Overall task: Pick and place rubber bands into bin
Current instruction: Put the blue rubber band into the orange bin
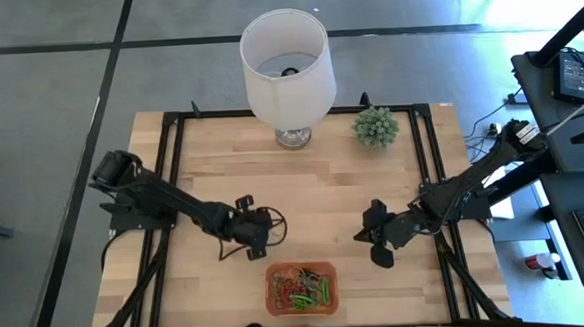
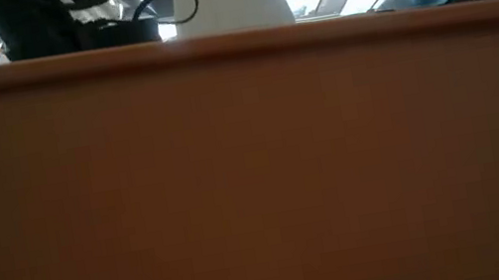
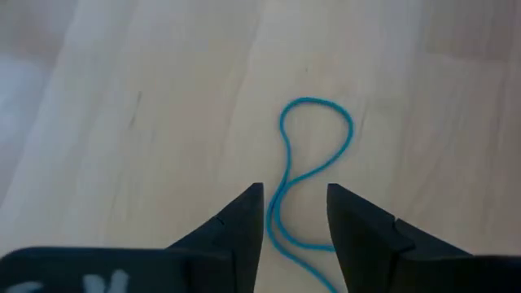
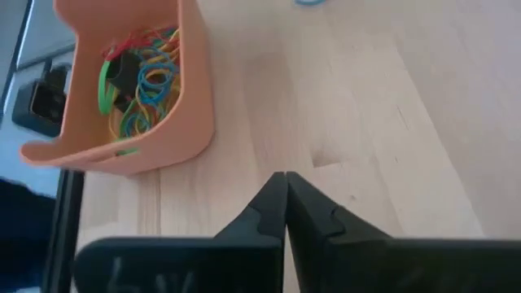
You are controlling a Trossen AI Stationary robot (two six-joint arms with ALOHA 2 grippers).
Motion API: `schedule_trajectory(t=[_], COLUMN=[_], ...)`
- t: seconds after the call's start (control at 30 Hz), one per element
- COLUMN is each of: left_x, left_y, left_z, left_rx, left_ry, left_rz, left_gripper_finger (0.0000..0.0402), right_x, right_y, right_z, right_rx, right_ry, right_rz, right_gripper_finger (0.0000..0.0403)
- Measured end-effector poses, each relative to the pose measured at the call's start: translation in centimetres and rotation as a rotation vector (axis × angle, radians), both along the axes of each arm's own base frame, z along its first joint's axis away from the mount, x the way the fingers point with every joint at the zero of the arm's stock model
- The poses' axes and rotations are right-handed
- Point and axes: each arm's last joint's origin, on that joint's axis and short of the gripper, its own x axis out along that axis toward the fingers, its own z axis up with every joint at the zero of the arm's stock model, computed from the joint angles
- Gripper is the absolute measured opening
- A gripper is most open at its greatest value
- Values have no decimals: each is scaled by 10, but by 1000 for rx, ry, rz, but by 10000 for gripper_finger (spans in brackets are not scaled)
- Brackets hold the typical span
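Observation:
A blue rubber band, twisted into a figure of eight, lies flat on the wooden table. My left gripper is open just above it, one finger on each side of its near loop, touching nothing; in the high view it is left of the bin. The orange bin stands near the front edge and holds several coloured rubber bands. My right gripper is shut and empty over bare wood right of the bin, also seen from above.
A white lampshade on a glass base and a small green plant stand at the table's far edge. The bin's orange wall fills most of the low view. Bare wood lies between the two grippers.

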Motion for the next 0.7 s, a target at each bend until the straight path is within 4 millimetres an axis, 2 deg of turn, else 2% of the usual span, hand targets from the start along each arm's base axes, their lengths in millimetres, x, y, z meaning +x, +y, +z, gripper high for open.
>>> schedule_trajectory(t=[0.23,0.4,0.5,0.7], left_x=[5,9,10,4], left_y=[-3,-4,-6,-9], left_z=[-27,-41,-42,-22], left_rx=[-7,-71,-69,-90], left_ry=[138,194,191,177], left_rz=[-140,-189,-194,-100], left_gripper_finger=[108,58,14,1], right_x=[0,1,2,2], right_y=[0,0,0,0], right_z=[0,1,2,2], right_rx=[94,129,145,142], right_ry=[13,5,-7,-6], right_rz=[-88,-134,-143,-142], right_gripper_finger=[12,12,12,12])
